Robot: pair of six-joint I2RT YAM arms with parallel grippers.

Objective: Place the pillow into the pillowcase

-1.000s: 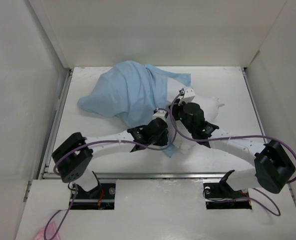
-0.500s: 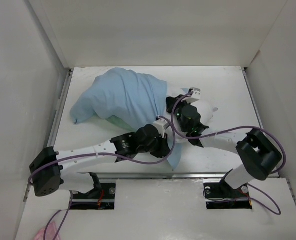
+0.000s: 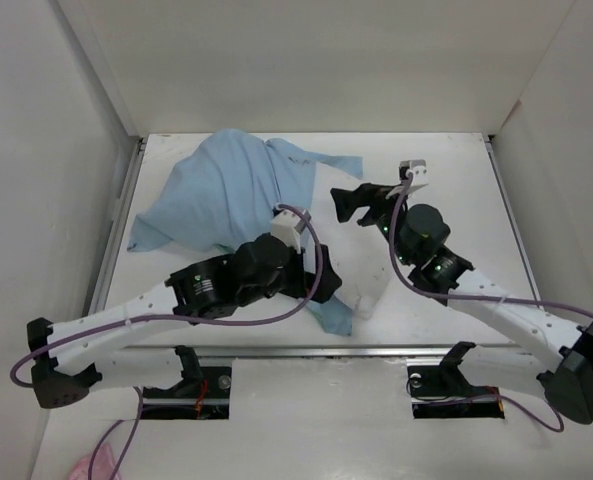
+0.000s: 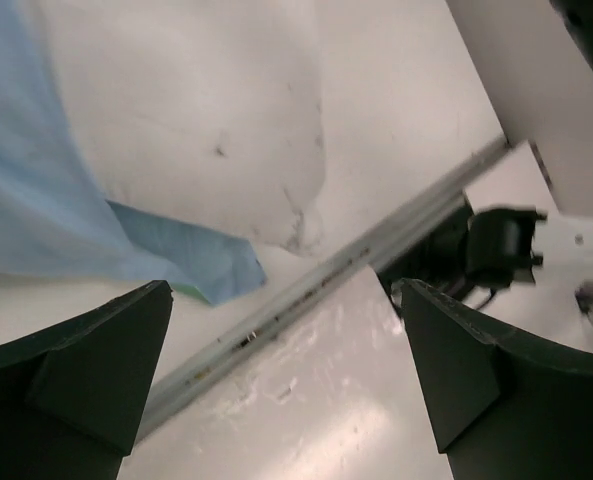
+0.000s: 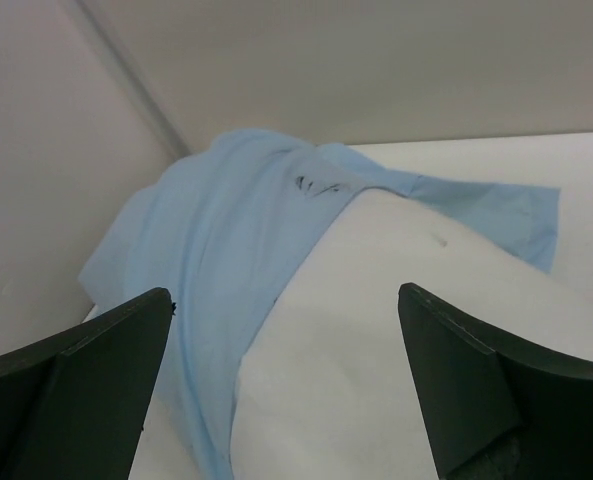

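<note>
The light blue pillowcase (image 3: pixel 216 190) lies bunched at the back left of the table, with one corner trailing to the front (image 3: pixel 334 318). The white pillow (image 3: pixel 371 275) pokes out from its right side, mostly uncovered. My left gripper (image 3: pixel 326 290) hovers open over the front end of the pillow, holding nothing. In the left wrist view the pillow (image 4: pixel 196 110) and a blue pillowcase corner (image 4: pixel 206 265) lie beyond the left gripper (image 4: pixel 286 380). My right gripper (image 3: pixel 348 205) stands open above the pillow's far end. Between its fingers, the right wrist view shows the pillow (image 5: pixel 396 330) and the pillowcase (image 5: pixel 226 230).
White walls close in the table on the left (image 3: pixel 46 200), back and right (image 3: pixel 566 180). A metal rail (image 3: pixel 306 352) runs along the front edge. Purple cables loop from both arms. The right arm's base mount (image 4: pixel 496 250) shows past the rail.
Both grippers have opened and let go of the cloth. The left arm rose; the right gripper lifted back off the pillow. The pillowcase's edge settled.
</note>
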